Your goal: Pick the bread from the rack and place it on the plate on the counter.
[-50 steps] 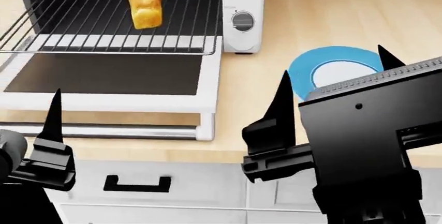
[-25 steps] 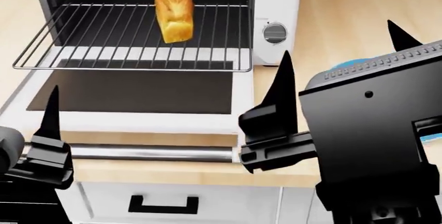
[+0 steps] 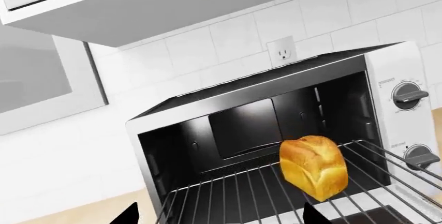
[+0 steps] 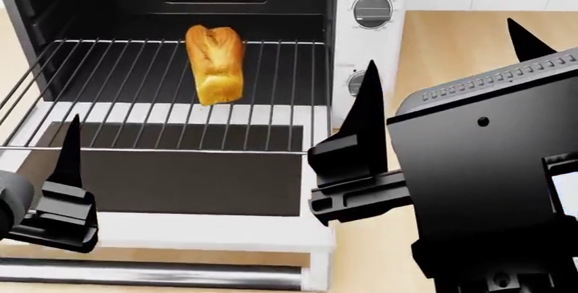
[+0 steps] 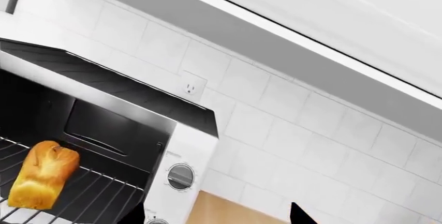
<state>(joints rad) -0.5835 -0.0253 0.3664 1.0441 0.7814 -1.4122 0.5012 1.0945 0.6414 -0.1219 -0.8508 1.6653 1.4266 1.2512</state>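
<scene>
The bread [image 4: 215,63] stands on the rack [image 4: 118,114], which is pulled out of the open toaster oven. It also shows in the left wrist view [image 3: 314,166] and the right wrist view [image 5: 41,181]. My left gripper [image 3: 221,216] is open and empty, short of the rack's front edge; one of its fingers [image 4: 68,151] shows low at the left of the head view. My right gripper [image 4: 440,44] is open and empty, to the right of the oven over the counter [image 4: 451,36]. The plate is mostly hidden behind the right gripper's body.
The white toaster oven [image 4: 370,49] has two knobs on its right side, and its open door [image 4: 216,229] juts out towards me below the rack. A tiled wall with an outlet [image 3: 282,52] and wall cabinets lie behind.
The head view has moved closer and to the left, so the oven and rack look larger. The plate has passed mostly out of sight behind the right gripper. The bread stays on the rack.
</scene>
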